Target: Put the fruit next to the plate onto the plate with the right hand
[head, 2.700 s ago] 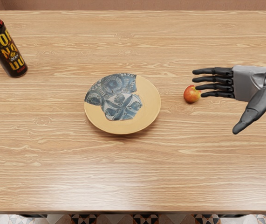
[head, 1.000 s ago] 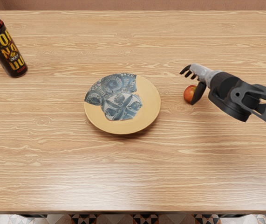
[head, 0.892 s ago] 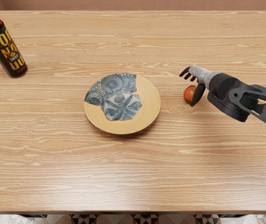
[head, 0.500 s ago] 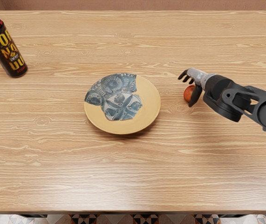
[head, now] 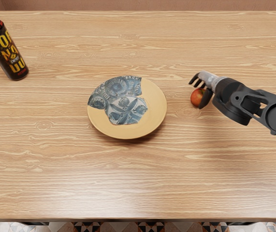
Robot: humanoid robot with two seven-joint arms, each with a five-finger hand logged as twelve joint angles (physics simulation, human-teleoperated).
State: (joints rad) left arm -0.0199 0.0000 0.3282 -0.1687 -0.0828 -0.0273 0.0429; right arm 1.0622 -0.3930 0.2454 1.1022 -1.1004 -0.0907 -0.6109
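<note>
On the wooden table (head: 138,183), the yellow plate (head: 155,115) with a blue-grey pattern sits near the centre. The fruit (head: 196,98), red and yellow, rests on the table just right of the plate, apart from its rim. The right hand (head: 205,83) reaches in from the right and is curled around the fruit, fingers (head: 194,79) arched over its far side, thumb against its right side. At the far left stands 1 dark drink can (head: 5,47), tilted.

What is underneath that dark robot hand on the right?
A small red-yellow fruit sits on the table beneath the right hand, beside the plate. The hand covers the fruit's right edge, so any contact there is hidden.
</note>
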